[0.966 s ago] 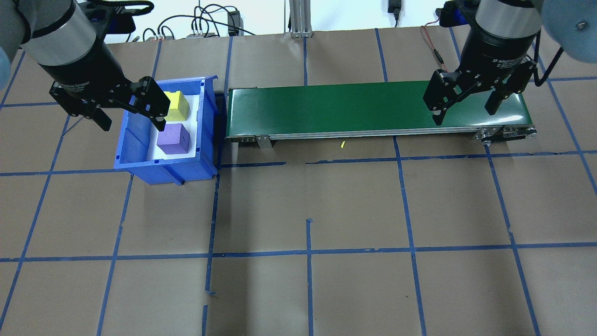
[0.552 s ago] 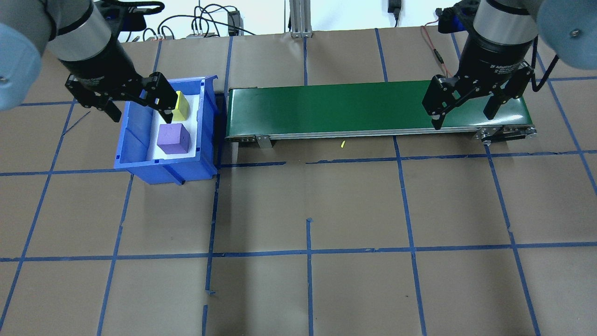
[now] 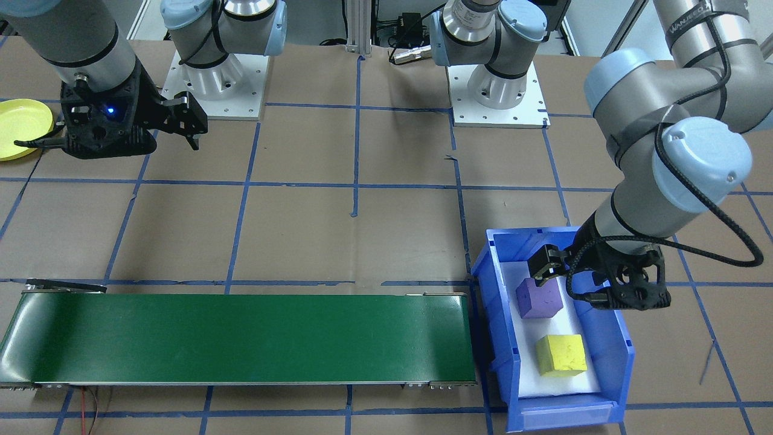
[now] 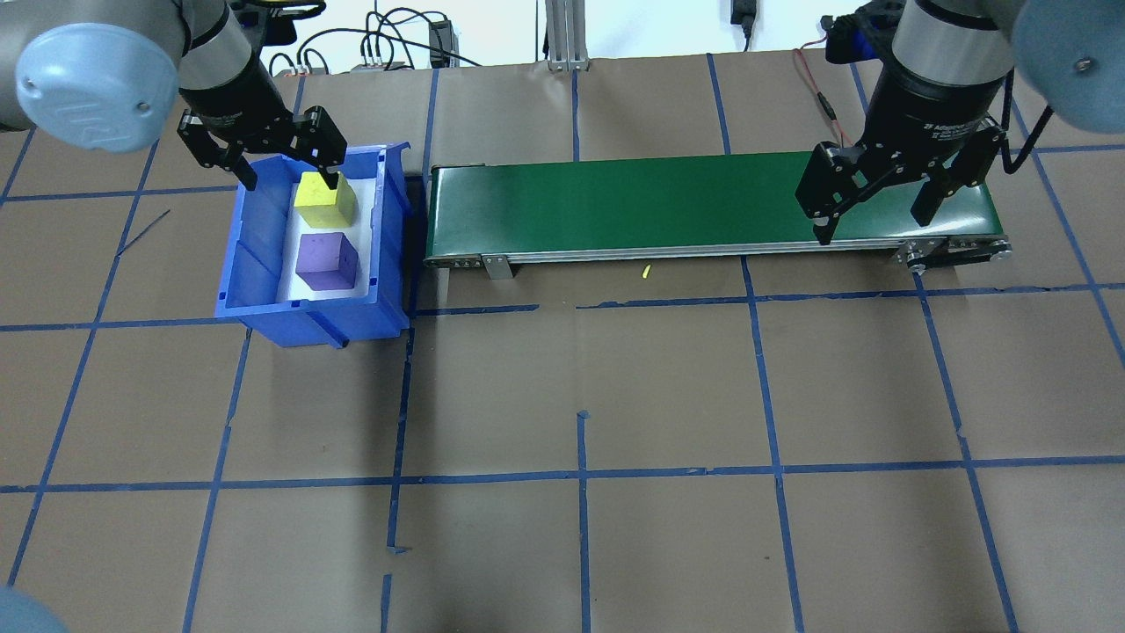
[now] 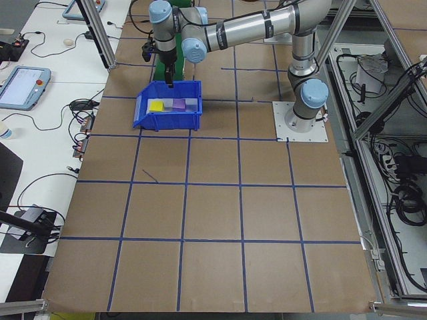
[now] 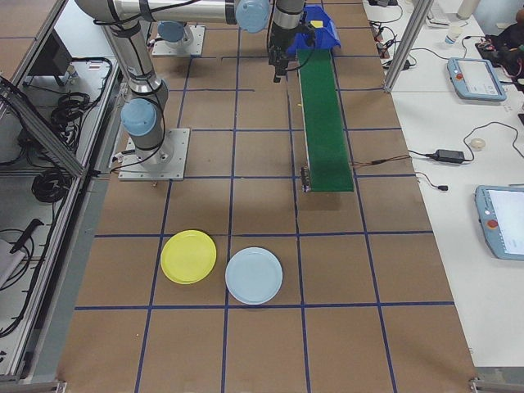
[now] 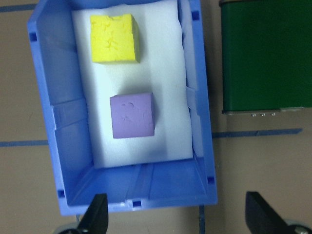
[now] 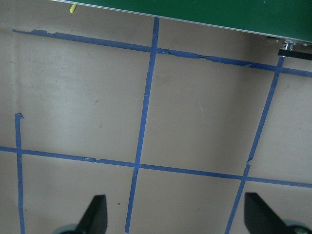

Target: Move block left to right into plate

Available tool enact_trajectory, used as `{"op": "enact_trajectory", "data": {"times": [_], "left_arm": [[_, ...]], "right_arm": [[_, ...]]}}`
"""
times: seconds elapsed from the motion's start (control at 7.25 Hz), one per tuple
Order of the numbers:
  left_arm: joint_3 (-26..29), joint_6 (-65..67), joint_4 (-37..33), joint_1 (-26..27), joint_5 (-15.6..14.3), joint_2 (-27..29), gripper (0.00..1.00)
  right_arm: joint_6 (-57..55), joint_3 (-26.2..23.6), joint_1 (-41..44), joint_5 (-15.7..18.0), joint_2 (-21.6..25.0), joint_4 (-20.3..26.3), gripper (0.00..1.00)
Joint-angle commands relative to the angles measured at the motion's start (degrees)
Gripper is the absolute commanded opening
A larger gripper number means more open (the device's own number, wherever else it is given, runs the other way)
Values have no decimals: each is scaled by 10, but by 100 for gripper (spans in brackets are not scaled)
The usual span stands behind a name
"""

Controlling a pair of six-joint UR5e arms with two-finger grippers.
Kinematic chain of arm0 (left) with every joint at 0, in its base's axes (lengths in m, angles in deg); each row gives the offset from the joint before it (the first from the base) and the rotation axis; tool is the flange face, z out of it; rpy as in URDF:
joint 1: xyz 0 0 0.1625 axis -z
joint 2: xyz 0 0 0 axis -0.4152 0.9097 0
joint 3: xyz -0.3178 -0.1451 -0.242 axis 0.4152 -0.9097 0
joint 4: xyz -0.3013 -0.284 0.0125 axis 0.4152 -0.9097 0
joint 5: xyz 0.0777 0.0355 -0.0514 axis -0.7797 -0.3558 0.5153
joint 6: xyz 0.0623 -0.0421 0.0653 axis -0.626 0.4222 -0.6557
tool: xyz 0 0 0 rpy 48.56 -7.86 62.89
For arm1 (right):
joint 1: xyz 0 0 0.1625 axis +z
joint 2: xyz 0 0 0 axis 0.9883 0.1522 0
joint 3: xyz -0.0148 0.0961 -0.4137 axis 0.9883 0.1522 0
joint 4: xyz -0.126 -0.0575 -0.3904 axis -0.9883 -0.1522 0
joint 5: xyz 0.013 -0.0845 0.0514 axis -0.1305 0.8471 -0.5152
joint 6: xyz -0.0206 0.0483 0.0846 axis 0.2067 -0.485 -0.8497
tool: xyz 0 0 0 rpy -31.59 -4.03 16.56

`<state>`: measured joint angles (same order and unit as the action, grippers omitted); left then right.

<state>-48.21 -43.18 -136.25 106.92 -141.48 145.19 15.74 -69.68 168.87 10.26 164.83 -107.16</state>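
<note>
Left gripper (image 4: pixel 274 163) at upper left and right gripper (image 4: pixel 879 207) at upper right, both jaws spread, pointing downward.

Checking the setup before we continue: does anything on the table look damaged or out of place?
Only small things: a tiny yellow scrap lies on the paper beside the green conveyor, and the blue tape line near it is torn and ragged. Both blocks sit tidily in the blue bin.

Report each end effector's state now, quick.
Left end effector: open, holding nothing, over the blue bin.
Right end effector: open, holding nothing, by the conveyor.
</note>
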Motion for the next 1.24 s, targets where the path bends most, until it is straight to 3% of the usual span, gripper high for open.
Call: {"op": "enact_trajectory", "data": {"times": [0.0, 0.28, 0.69, 0.83, 0.97, 1.1], "left_arm": [[-19, 3, 17, -4, -2, 31, 100], [-65, 8, 80, -4, -4, 43, 100], [-79, 9, 92, -5, -5, 67, 98], [-78, 2, 91, -5, -4, 68, 37], [-81, 2, 91, -5, -5, 68, 13], [-71, 8, 91, -5, -8, 63, 12]], "right_arm": [[0, 0, 0, 1, 0, 0, 100], [0, 0, 0, 1, 1, 1, 100], [1, -2, 0, 22, 0, 0, 100], [1, -3, 0, 22, 0, 0, 100], [2, -3, 0, 22, 0, 0, 100], [2, -3, 1, 22, 0, 0, 100]]}}
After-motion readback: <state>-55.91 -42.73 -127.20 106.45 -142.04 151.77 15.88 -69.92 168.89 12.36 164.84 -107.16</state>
